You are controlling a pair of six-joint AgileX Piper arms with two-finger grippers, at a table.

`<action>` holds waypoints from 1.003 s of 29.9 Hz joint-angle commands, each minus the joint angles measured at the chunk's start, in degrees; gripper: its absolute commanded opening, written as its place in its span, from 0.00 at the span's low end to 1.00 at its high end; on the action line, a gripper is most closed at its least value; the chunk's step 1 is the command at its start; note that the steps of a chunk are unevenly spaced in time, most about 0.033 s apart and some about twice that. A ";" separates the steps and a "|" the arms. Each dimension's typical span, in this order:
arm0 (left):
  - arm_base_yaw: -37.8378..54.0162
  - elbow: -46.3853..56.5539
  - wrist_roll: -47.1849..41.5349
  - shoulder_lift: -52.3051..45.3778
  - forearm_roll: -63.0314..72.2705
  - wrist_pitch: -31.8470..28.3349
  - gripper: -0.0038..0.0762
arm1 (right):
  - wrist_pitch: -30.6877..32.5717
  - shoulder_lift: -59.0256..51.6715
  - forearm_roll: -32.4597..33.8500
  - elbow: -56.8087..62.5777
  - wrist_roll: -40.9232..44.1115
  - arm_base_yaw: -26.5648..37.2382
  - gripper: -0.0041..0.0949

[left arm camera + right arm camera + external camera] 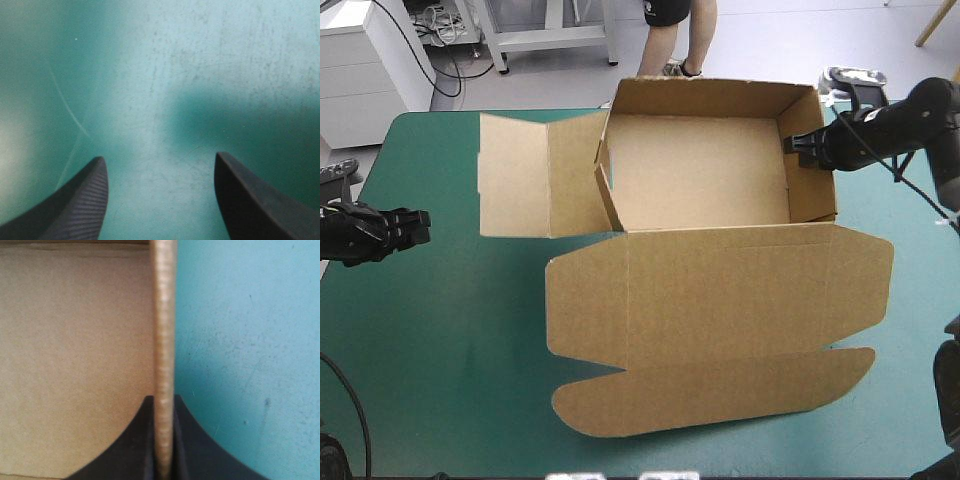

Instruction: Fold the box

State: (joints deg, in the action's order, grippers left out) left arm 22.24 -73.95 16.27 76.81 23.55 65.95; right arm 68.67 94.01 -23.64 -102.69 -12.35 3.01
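Box (700, 180): brown board, partly formed, held up off the table (440, 350) by the right gripper, from the middle toward the far right. Its far part is an open tray. The far wall (710, 97) and the right wall (810, 160) stand upright. On the tray's left side a short flap (605, 185) stands tilted, and beyond it a side panel (535, 175) sticks out above the teal-green cover, pointing to the table's left edge. The tray's floor shows as plain brown board. The lid (720, 290) sticks out on the near side of the tray, with its rounded tuck flap (720, 395) nearest the table's near edge.

Right gripper (790, 143): at the right wall's upper edge. The right wrist view shows the black fingers (145, 440) pressed on either side of the wall (164, 340), all but closed on the board, with tray floor to one side and cover (250, 340) to the other.

Left gripper (420, 225): near the table's left edge, well apart from the box. Its fingers (85, 200) stand spread, holding nothing, over bare cover (200, 75).
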 commanded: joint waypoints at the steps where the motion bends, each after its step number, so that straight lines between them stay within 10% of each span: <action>1: 0.00 -1.44 0.83 -0.82 7.04 -2.15 0.64 | -1.67 -6.08 -5.96 -1.93 -0.49 3.03 0.02; 30: 0.00 -1.44 19.59 1.07 42.13 7.06 0.62 | -3.72 -5.41 -17.62 -1.83 -5.02 -4.66 0.02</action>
State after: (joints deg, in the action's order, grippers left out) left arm 22.24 -73.95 35.34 79.38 60.87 69.86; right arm 69.32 88.79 -37.76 -102.74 -17.62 -0.42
